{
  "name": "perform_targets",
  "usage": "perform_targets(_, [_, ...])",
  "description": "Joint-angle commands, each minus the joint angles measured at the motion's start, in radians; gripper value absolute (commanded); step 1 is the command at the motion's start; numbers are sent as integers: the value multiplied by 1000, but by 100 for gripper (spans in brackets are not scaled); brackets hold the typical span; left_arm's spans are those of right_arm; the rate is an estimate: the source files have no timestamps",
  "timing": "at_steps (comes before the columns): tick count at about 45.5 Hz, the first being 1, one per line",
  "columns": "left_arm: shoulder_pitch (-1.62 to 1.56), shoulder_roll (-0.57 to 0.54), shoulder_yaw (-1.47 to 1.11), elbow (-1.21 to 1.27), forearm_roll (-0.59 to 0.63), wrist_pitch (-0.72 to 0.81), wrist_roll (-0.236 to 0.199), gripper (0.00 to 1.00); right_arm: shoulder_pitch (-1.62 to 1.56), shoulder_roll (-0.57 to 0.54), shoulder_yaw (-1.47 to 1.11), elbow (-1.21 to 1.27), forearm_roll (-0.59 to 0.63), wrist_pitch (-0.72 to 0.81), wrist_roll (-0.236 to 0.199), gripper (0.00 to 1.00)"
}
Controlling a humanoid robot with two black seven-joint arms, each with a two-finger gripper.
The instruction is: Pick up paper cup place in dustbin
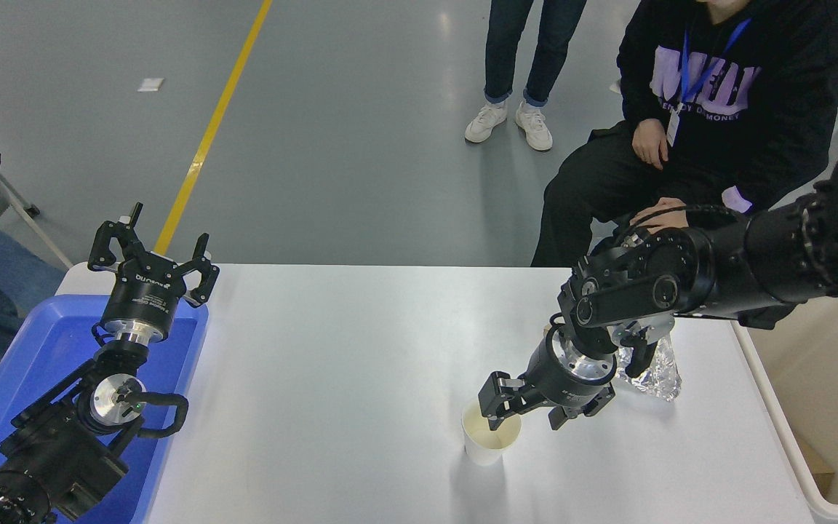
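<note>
The paper cup stands upright on the white table, front and right of the middle, its cream inside showing. My right gripper is above the cup and open. One finger is above the cup's mouth and the other is outside, to the cup's right. The cup rests on the table. The dustbin stands off the table's right edge, lower than the tabletop; only its rim and beige inside show. My left gripper is parked, open and empty, above the blue tray.
The blue tray sits at the table's left edge under my left arm. Crinkled silver foil lies just right of my right wrist. A person sits at the far right corner with a hand close to my right arm; another stands behind.
</note>
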Motion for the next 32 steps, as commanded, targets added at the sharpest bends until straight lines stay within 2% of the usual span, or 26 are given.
perform_targets(1, [0, 0, 0, 0, 0, 0, 0, 98, -56, 4, 4, -21, 15, -82, -30, 88])
perform_targets(12, [0, 0, 0, 1, 0, 0, 0, 98, -81, 4, 9, -27, 105, -177, -30, 88])
perform_targets(25, [0, 0, 0, 0, 0, 0, 0, 98, -124, 7, 9, -27, 99, -187, -27, 87])
perform_targets(28, [0, 0, 0, 0, 0, 0, 0, 98, -125, 9, 10, -26, 98, -187, -27, 78])
perform_targets(32, [0, 0, 0, 0, 0, 0, 0, 98, -127, 9, 15, -24, 102, -185, -28, 55])
